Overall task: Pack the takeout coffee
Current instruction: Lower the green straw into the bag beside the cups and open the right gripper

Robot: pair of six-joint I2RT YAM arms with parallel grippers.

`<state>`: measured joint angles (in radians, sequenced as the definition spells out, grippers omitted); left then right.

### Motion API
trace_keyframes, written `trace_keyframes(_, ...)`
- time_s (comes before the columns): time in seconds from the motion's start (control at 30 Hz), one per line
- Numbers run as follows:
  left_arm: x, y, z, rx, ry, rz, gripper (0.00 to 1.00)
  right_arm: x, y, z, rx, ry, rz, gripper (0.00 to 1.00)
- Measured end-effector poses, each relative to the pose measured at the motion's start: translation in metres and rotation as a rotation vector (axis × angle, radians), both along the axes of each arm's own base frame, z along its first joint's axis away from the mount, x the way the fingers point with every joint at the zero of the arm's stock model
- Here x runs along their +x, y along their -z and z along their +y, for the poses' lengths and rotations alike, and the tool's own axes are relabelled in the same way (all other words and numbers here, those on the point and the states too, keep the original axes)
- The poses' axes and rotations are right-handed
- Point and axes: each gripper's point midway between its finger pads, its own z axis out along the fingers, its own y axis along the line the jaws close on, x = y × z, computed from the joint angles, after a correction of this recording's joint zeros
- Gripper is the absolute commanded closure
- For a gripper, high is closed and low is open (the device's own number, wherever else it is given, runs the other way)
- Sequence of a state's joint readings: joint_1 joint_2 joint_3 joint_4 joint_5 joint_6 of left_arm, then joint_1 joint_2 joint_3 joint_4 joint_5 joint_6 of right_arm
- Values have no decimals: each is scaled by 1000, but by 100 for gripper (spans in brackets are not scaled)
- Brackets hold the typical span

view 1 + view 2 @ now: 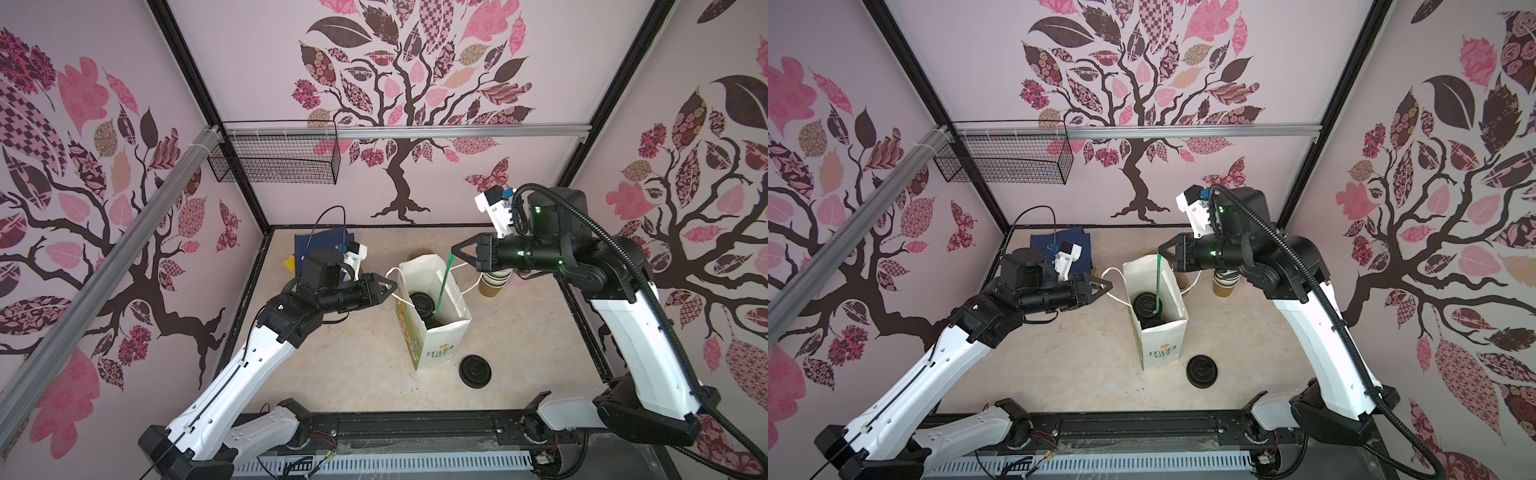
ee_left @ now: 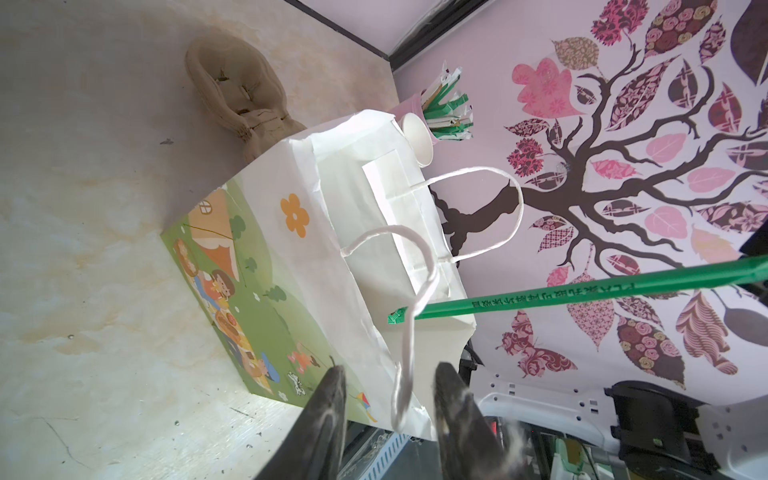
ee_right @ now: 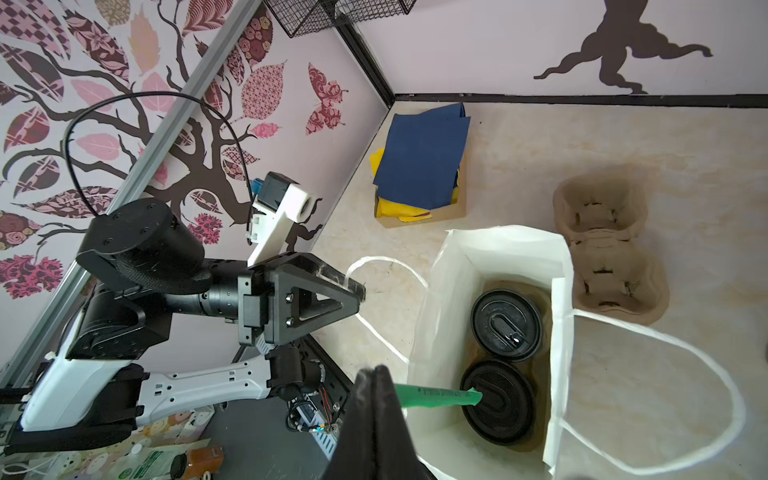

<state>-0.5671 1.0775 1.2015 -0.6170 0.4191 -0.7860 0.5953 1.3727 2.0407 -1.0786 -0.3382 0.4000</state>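
Cups are in: far lidded cup [image 3: 507, 326] and near lidded cup [image 3: 496, 411] stand inside the bag [image 1: 440, 345]. Your right gripper [image 1: 454, 250] is clamped on the green straw [image 3: 436, 395], tip hanging above the lids. Your left gripper [image 1: 394, 286] has its jaws apart astride the bag handle [image 2: 405, 353], not pinching. Tug that handle and you tip the bag. Push the straw down and it jams on the lid.

Both lidded cups [image 3: 506, 326] sit in the bag [image 1: 440, 345], a loose lid [image 1: 475, 370] beside it.
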Motion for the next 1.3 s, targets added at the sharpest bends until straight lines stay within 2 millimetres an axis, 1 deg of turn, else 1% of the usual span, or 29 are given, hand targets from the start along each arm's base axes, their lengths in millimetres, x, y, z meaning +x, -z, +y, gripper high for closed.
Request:
trace_keyframes(0.13,4,3,-1,3,-8,3,81,1,0,-2,-6,11,-1,100)
trace_keyframes(0.23,7,5,-2,3,-13,5,89,1,10,-1,-23,10,22,100)
trace_keyframes(0.3,8,4,-3,0,-16,1,93,2,25,0,-45,7,52,100)
trace_keyframes(0.47,9,3,-3,-6,-18,-5,100,2,82,10,-116,-27,187,100)
trace_keyframes(0.6,10,3,-4,-7,-18,-7,100,-3,111,21,-125,-71,264,100)
trace_keyframes(0.7,10,4,-4,-6,-18,-6,100,-1,118,27,-117,-83,277,100)
trace_keyframes(0.83,11,5,-4,-4,-18,-1,100,14,122,38,-103,-88,262,100)
trace_keyframes(0.93,12,7,-5,-1,-18,3,100,30,135,48,-116,-79,271,100)
trace_keyframes(0.97,12,7,-5,-1,-18,3,100,36,142,52,-124,-74,281,95)
trace_keyframes(1.0,12,7,-5,-1,-18,4,100,41,148,54,-133,-69,290,86)
trace_keyframes(1.03,12,7,-5,0,-18,4,100,46,156,57,-146,-64,305,72)
trace_keyframes(1.07,12,7,-5,0,-18,4,100,51,162,59,-162,-57,320,62)
trace_keyframes(1.13,12,7,-5,0,-19,4,100,63,167,62,-192,-41,322,49)
trace_keyframes(1.17,12,7,-5,1,-20,4,100,69,165,62,-208,-27,311,43)
trace_keyframes(1.2,12,7,-4,1,-21,3,100,73,160,60,-225,-13,293,41)
trace_keyframes(1.23,13,8,-4,2,-22,3,100,77,150,56,-239,8,265,40)
trace_keyframes(1.3,13,8,-4,4,-26,2,100,84,122,40,-257,64,192,39)
